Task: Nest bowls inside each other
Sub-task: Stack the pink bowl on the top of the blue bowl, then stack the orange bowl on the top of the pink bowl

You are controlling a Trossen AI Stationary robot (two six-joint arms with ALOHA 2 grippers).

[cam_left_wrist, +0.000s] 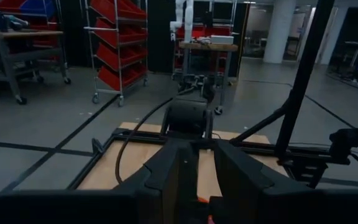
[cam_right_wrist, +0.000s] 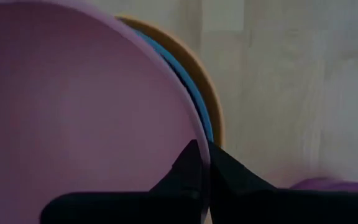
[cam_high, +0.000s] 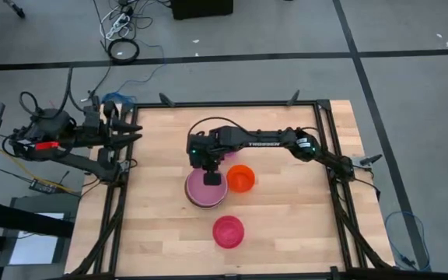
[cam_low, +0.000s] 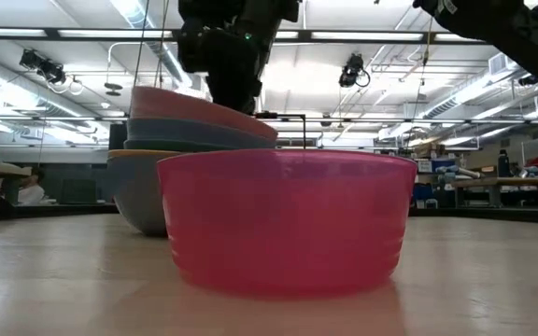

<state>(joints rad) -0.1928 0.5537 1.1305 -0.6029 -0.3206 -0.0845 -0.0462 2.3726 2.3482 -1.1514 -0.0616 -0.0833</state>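
The wooden desk is pale, planked and matte. Near its centre sits the stack of bowls, smooth round plastic with a purple bowl topmost. The right end effector is pinching that bowl's thin rim at its 12 o'clock edge, so seating it looks like the step in hand; next comes release. The magenta-red bowl waits at 6 o'clock, the smaller orange bowl at 3 o'clock. The left end effector, fingers spread, idles at 10 o'clock.

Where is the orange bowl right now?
In the high view the orange bowl sits alone near the table's middle, just right of the nested stack under the right gripper, with the magenta-red bowl nearer the front edge.
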